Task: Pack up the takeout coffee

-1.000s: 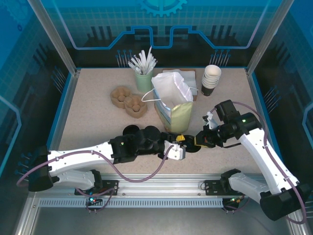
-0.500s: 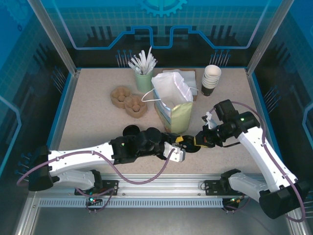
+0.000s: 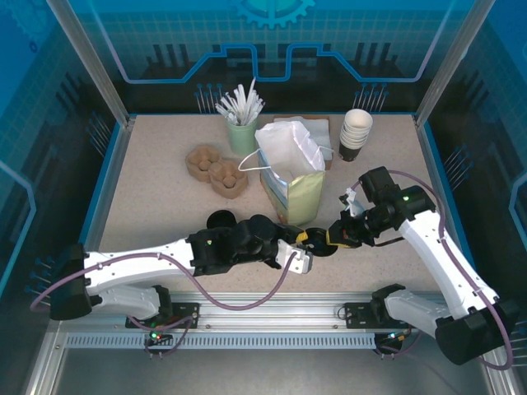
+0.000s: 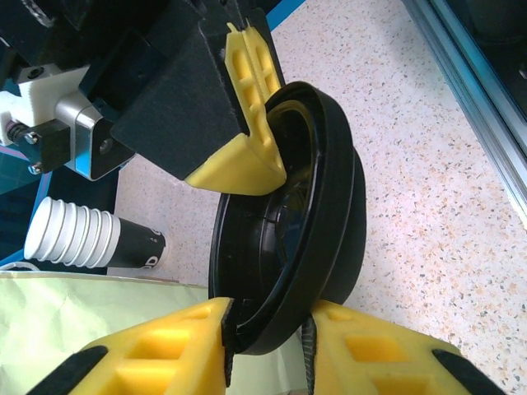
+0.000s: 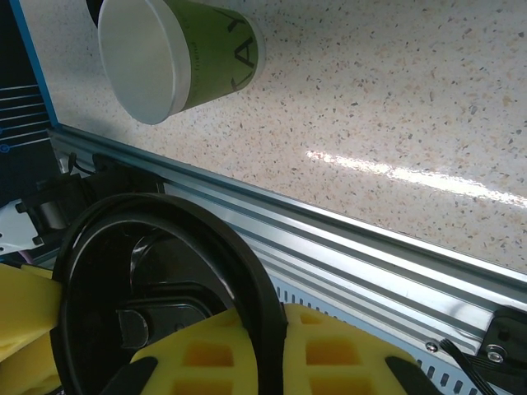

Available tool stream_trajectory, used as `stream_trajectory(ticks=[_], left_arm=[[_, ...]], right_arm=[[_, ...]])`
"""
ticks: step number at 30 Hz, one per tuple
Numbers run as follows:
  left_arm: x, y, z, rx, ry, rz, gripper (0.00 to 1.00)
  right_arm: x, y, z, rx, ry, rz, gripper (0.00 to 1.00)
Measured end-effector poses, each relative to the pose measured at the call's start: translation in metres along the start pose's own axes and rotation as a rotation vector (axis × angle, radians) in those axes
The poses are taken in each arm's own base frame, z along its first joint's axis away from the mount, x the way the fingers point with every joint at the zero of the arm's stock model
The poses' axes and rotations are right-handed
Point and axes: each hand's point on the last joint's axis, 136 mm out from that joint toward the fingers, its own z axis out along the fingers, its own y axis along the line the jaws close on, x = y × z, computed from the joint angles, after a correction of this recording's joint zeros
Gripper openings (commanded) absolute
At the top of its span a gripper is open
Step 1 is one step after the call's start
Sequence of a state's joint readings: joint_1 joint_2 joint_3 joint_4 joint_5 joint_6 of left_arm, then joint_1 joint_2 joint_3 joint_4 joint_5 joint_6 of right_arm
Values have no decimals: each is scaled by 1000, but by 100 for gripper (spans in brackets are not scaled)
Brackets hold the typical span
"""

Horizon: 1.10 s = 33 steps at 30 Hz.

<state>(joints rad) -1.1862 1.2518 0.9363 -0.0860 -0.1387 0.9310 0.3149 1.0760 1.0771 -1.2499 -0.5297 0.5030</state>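
Two nested black lids (image 3: 317, 244) hang above the table's near middle, between both grippers. My left gripper (image 3: 300, 247) is closing on their lower edge (image 4: 288, 214), yellow fingers (image 4: 165, 346) on either side. My right gripper (image 3: 331, 237) is shut on the inner lid's rim (image 5: 156, 280); one of its fingers (image 4: 247, 107) shows in the left wrist view. A pale green cup (image 5: 189, 53) stands on the table with a white round end toward the right wrist camera. I cannot tell whether it bears a lid.
An open pale green paper bag (image 3: 290, 169) stands just behind the grippers. Behind it are a stack of lidless cups (image 3: 356, 132), a green holder of white straws (image 3: 243, 132) and cardboard cup carriers (image 3: 216, 169). A black round piece (image 3: 221, 220) sits beside the left arm. The metal rail (image 5: 329, 239) runs along the near edge.
Both grippers and the lids between them have barely moved. Nothing was let go.
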Motion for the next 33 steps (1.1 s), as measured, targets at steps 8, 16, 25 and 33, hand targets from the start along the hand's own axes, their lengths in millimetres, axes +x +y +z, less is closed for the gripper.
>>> stream_trajectory(ticks=[8,16,25,33], left_arm=[[-1,-1,3,7,6,38,19],[-1,0,3,12,10,23,13],[-10,7,1,-14,-28,-116,13],[-4,5,-3,-9,-32,-263,15]], right_arm=[[2,-3,1,13,16,9,0],[4,-5,0,20,15,12,20],[-6,2,-15,-30,-91,-19,43],[-16,-1,-32,-51,-198,-3,49]])
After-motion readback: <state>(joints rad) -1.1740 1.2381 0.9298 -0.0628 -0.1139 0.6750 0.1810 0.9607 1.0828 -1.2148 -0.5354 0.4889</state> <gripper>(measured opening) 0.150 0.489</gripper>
